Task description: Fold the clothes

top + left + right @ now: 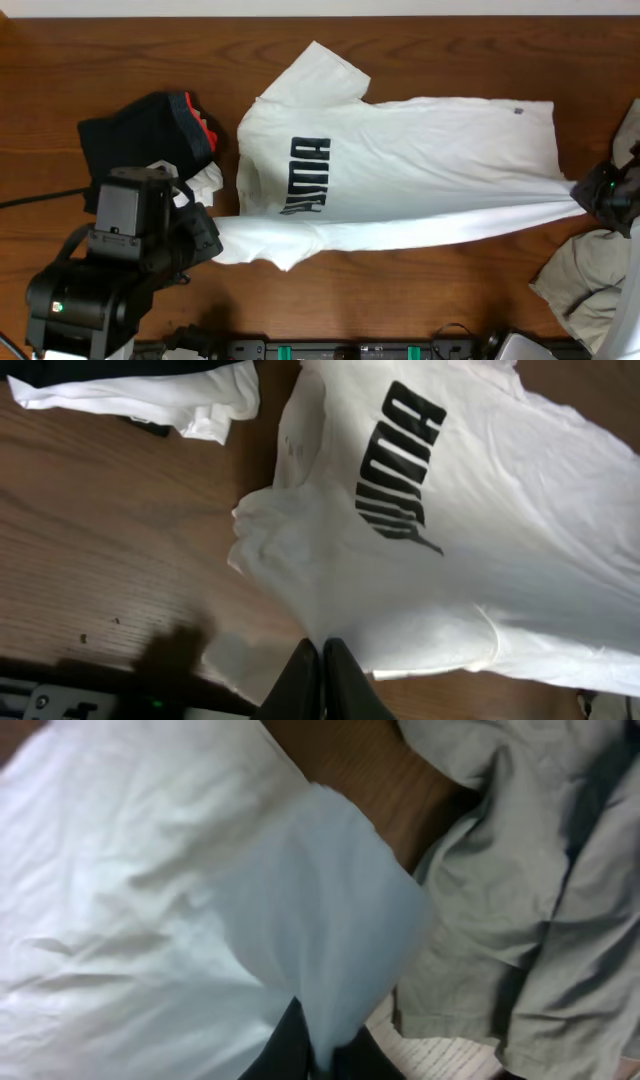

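A large white T-shirt [420, 165] with black block letters [305, 178] lies spread across the brown table, its lower edge pulled taut between both grippers. My left gripper [213, 233] is shut on the shirt's sleeve end, with the fingers [305, 675] pinched together on white cloth [400, 600]. My right gripper [588, 196] is shut on the hem corner, where white fabric [330, 920] runs down between its fingers [285, 1045]. A black garment [145, 130] with an orange band lies at the left. A grey-beige garment [590, 280] lies at the right.
A small white cloth [205, 180] peeks out from under the black garment and also shows in the left wrist view as a white cloth [150, 400]. A black rail [350, 350] runs along the table's front edge. The brown table lies under the grey-beige garment [530, 890].
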Robot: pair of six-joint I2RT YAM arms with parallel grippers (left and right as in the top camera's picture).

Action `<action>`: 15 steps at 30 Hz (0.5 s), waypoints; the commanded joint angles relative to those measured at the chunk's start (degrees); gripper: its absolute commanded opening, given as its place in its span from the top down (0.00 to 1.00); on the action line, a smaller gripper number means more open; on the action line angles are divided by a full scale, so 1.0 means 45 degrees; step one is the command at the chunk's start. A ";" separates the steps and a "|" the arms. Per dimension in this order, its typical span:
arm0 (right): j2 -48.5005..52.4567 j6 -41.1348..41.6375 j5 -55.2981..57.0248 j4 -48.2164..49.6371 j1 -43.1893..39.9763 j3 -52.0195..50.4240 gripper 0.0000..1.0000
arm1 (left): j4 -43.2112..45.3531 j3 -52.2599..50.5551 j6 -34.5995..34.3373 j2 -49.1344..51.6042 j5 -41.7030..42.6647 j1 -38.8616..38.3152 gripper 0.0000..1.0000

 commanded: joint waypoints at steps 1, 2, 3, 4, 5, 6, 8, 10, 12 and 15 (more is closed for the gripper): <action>-0.0073 -0.0248 0.0146 0.0010 -0.0049 0.0160 0.94 | -0.0136 0.0306 0.0359 -0.0053 -0.0233 -0.0010 0.94; -0.0024 -0.0248 0.0000 0.0015 -0.0039 0.0160 0.95 | -0.0141 0.0306 0.0364 -0.0053 -0.0233 -0.0010 0.94; 0.0034 -0.0248 -0.0107 0.0024 -0.0039 0.0160 0.95 | -0.0136 0.0306 0.0413 -0.0053 -0.0233 -0.0010 0.94; 0.0087 -0.0272 -0.0151 0.0034 -0.0039 0.0160 0.95 | -0.0136 0.0306 0.0413 -0.0053 -0.0238 -0.0010 0.94; 0.0165 -0.0296 -0.0185 0.0044 -0.0039 0.0160 0.95 | -0.0136 0.0306 0.0447 -0.0049 -0.0233 -0.0010 0.94; 0.0243 -0.0301 -0.0243 0.0049 -0.0039 0.0160 0.95 | -0.0136 0.0306 0.0476 -0.0039 -0.0238 -0.0010 0.94; 0.0398 -0.0301 -0.0466 0.0058 -0.0039 0.0155 0.95 | -0.0136 0.0306 0.0563 -0.0005 -0.0243 -0.0010 0.94; 0.0583 -0.0330 -0.0617 0.0058 -0.0039 0.0151 0.94 | -0.0131 0.0306 0.0646 0.0073 -0.0243 -0.0010 0.94; 0.0821 -0.0486 -0.0821 0.0049 -0.0039 0.0151 0.94 | -0.0092 0.0301 0.0811 0.0243 -0.0243 -0.0010 0.94; 0.1214 -0.0481 -0.1093 0.0019 -0.0039 0.0151 0.94 | -0.0097 0.0257 0.1209 0.0704 -0.0243 -0.0010 0.94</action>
